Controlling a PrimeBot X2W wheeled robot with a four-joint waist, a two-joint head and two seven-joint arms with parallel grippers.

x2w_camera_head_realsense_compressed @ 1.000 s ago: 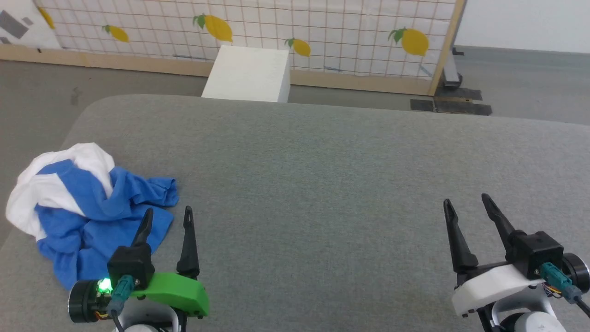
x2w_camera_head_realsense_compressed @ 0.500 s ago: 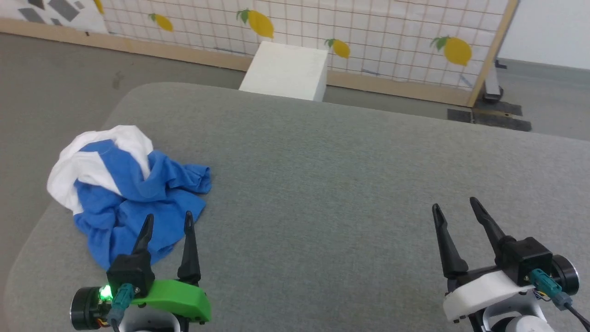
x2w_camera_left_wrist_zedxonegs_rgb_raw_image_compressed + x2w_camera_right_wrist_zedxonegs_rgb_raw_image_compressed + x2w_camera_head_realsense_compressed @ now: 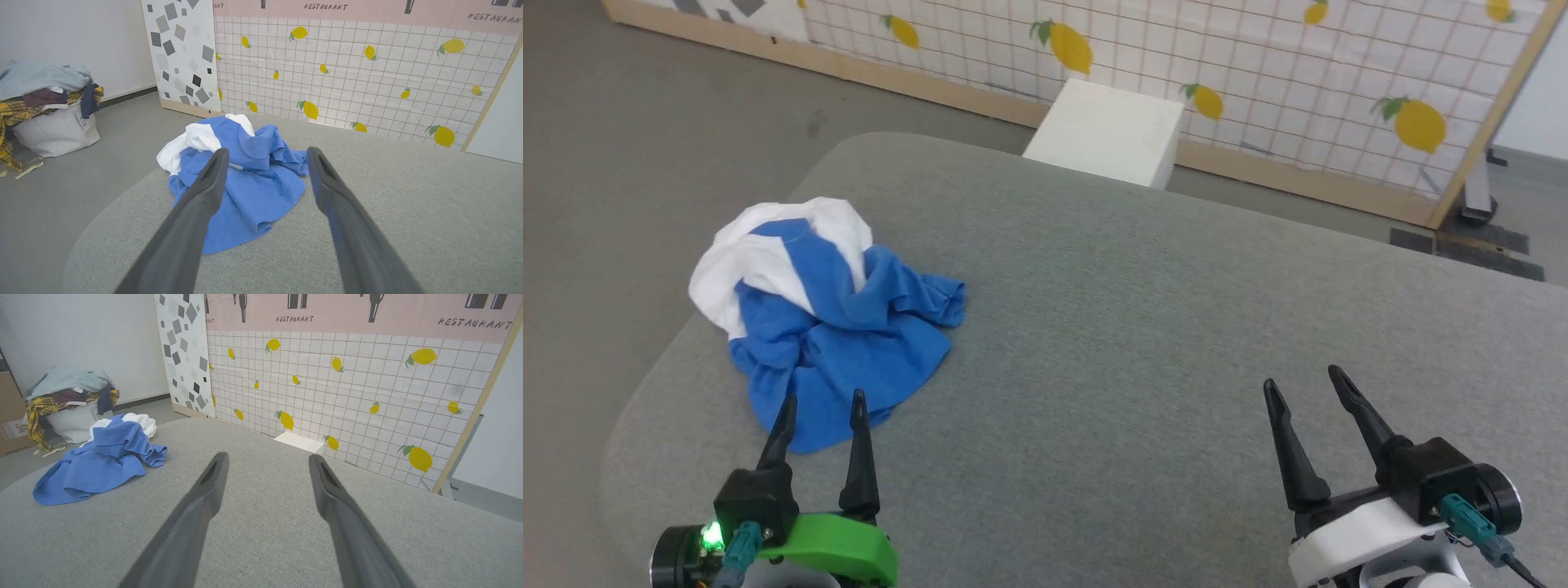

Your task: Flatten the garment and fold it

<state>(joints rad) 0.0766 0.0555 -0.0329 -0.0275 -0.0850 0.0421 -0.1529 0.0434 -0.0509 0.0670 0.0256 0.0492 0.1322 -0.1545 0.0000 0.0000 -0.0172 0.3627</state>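
My left pincer (image 3: 823, 398) and right pincer (image 3: 1300, 376) are wide, empty; raglan shirt (image 3: 833, 327) bunched near tabletop (image 3: 1135, 327) corner. Best pinch one loose blue hem, drag centreward.

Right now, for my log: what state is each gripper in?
Left gripper: open, empty, aimed at the garment.
Right gripper: open, empty.

One garment (image 3: 841, 343), two claws, left claw (image 3: 823, 398), right claw (image 3: 1301, 376), one block (image 3: 1107, 131)
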